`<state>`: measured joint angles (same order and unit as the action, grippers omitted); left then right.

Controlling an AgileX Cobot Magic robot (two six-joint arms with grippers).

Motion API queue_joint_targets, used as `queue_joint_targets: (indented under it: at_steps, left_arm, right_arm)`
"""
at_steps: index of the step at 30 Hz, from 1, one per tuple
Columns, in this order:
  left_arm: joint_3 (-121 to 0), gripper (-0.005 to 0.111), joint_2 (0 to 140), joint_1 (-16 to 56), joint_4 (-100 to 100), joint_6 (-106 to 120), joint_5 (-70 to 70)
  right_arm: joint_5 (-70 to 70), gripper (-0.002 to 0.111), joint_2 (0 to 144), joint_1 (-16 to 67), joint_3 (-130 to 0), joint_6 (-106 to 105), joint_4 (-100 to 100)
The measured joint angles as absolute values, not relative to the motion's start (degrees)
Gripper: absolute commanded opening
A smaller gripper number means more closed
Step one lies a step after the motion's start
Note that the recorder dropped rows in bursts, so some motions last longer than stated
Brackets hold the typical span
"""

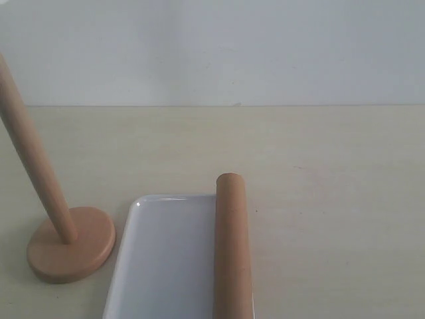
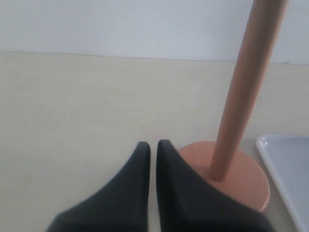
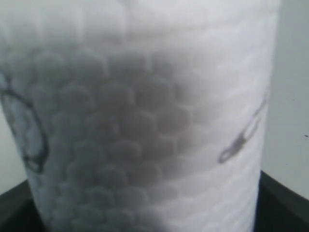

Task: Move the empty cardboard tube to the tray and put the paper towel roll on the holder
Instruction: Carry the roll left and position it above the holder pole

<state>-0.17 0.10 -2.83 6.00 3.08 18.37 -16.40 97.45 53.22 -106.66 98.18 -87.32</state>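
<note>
noted paper towel roll (image 3: 145,121) filling right wrist view, gripped between right tool's (image 3: 145,210) dark sides. saw empty cardboard tube (image 1: 232,252) lying along tray's (image 1: 166,266) right edge; judged that step done. found holder (image 1: 70,247) upright on counter (image 1: 332,199), post bare. logged left tool (image 2: 153,147) clenched on nothing, just beside holder's base. remaining: seating roll on post.

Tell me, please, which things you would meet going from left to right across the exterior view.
holder → tray → empty cardboard tube, which lies along the tray's right edge.
</note>
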Motion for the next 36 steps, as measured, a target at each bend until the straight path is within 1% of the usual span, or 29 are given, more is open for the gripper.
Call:
queue_joint_targets:
  at_steps: [5, 15, 32, 36]
  left_arm:
    - [-0.2, 0.004, 0.1, -2.8, 6.0, 3.1, 18.4]
    - [-0.2, 0.004, 0.1, -2.8, 6.0, 3.1, 18.4]
    - [-0.2, 0.004, 0.1, -2.8, 6.0, 3.1, 18.4]
    - [-0.2, 0.004, 0.1, -2.8, 6.0, 3.1, 18.4]
  right_arm:
    - [-15.5, 0.000, 98.4, 53.2, -107.9, 99.9, -89.5]
    - [-16.4, 0.000, 107.9, 53.2, -118.1, 112.4, -99.5]
    - [-18.4, 0.000, 109.9, 53.2, -118.5, 111.4, -100.2]
    - [-18.0, 0.000, 106.7, 53.2, -113.9, 108.5, -100.2]
